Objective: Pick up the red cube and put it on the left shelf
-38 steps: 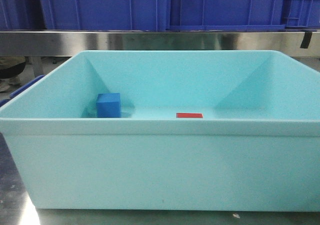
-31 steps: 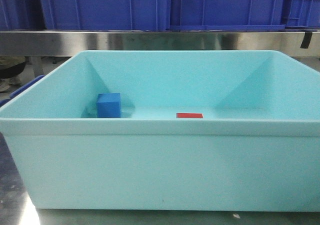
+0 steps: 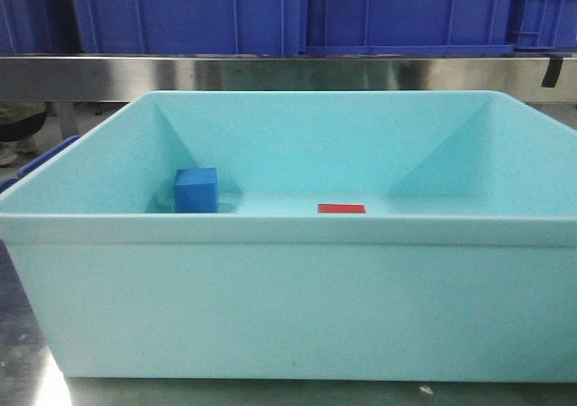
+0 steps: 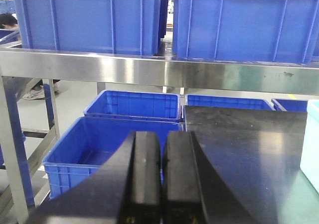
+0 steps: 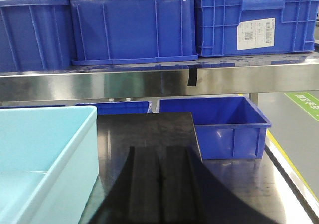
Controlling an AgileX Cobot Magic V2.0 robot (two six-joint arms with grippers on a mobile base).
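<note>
The red cube [image 3: 342, 208] lies on the floor of a light cyan bin [image 3: 288, 298]; only its top shows over the near rim. To its left a blue cube [image 3: 196, 189] sits by the bin's left wall. Neither gripper appears in the front view. My left gripper [image 4: 162, 136] is shut on nothing, held left of the bin over the dark tabletop's left edge. Right of the bin, my right gripper [image 5: 159, 149] is also shut and empty. A steel shelf [image 3: 270, 74] runs behind the bin; its left stretch [image 4: 124, 69] carries blue bins.
Large blue bins [image 3: 189, 13] fill the shelf. Open blue bins [image 4: 99, 144] stand low, beyond the table's left edge. Another open blue bin [image 5: 219, 127] stands to the right of the dark tabletop [image 5: 144, 129]. The cyan bin's corner [image 4: 311, 139] and side wall [image 5: 47, 154] border both wrist views.
</note>
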